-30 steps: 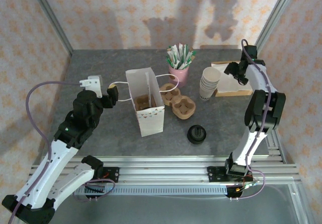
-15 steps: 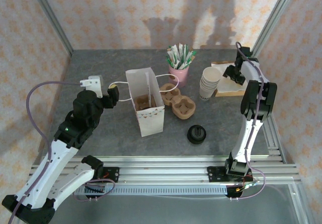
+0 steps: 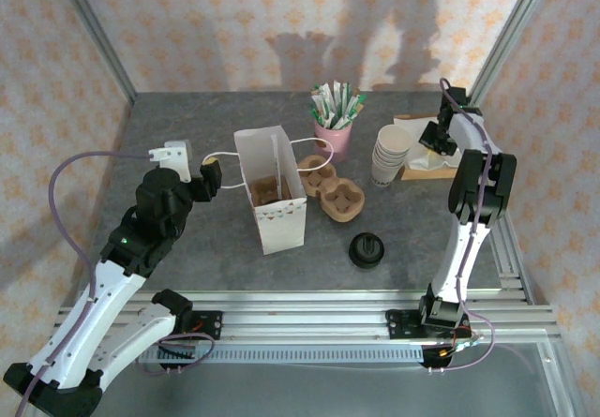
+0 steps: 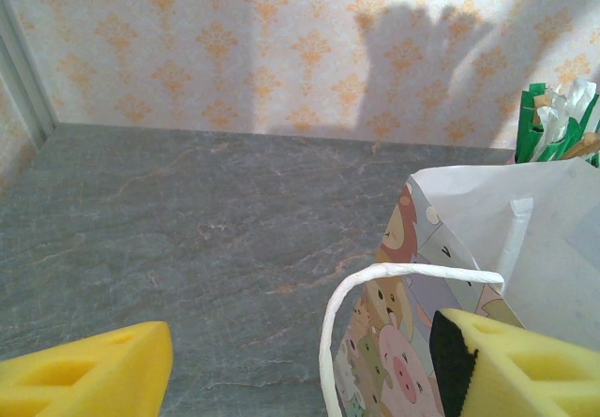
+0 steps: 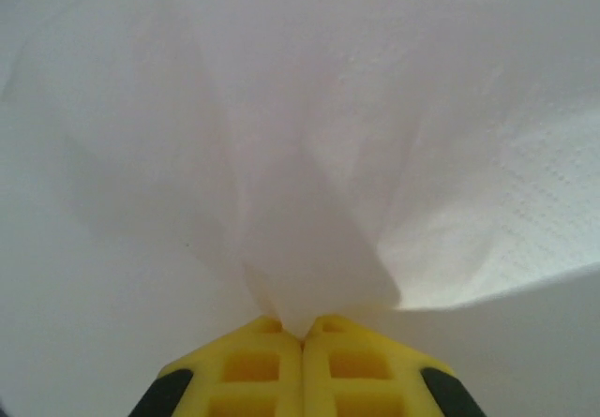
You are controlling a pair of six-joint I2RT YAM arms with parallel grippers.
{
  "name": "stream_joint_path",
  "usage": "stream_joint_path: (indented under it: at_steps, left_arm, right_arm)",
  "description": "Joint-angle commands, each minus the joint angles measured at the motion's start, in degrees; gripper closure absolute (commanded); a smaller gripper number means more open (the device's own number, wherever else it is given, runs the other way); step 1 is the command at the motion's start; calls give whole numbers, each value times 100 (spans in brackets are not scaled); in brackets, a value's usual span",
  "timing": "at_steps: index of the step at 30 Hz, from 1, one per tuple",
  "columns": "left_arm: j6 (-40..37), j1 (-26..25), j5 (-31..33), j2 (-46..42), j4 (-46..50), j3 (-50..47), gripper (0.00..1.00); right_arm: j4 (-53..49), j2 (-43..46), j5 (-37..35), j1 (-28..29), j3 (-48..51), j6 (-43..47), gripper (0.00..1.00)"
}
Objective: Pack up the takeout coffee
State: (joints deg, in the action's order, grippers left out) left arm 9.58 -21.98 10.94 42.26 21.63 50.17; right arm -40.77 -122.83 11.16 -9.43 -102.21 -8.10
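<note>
A black cup lid lies on the grey table, to the right of the paper bag (image 3: 272, 197) and apart from both grippers. My right gripper (image 3: 435, 140) is far back right over the napkin stack; in the right wrist view its yellow fingertips (image 5: 302, 328) are shut on a pinched fold of white napkin (image 5: 309, 155). My left gripper (image 3: 208, 169) stands open at the bag's left side. The bag's white handle loop (image 4: 375, 281) runs between its open yellow fingers (image 4: 300, 365) without touching them.
Brown pulp cup carriers (image 3: 336, 192) lie right of the bag, and one sits inside it. A pink cup of sachets (image 3: 333, 131) stands behind. A stack of cream cups (image 3: 389, 155) stands beside the wooden napkin tray (image 3: 448, 172). Walls enclose the back and sides.
My right arm came down onto the napkins and its gripper closed, pinching a napkin. The left arm, bag and black lid have not moved.
</note>
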Motion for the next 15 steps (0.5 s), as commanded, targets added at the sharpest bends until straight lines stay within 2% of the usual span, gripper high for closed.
stream_joint_path:
  at_steps: [1,10,13,15]
  left_arm:
    - [86,36,-17,-78,44,131,26]
    - [122,36,35,-78,43,127,26]
    - [123,36,38,-62,17,117,27]
    - [122,44,55,-38,29,116,27]
  right_arm:
    - [29,868,99,-24,14,-144,100]
    - [452,3013,9,38,787,-493,100]
    - [440,3729,59,413,876,-418,100]
    - [405,4157,83,903,865,-361,100]
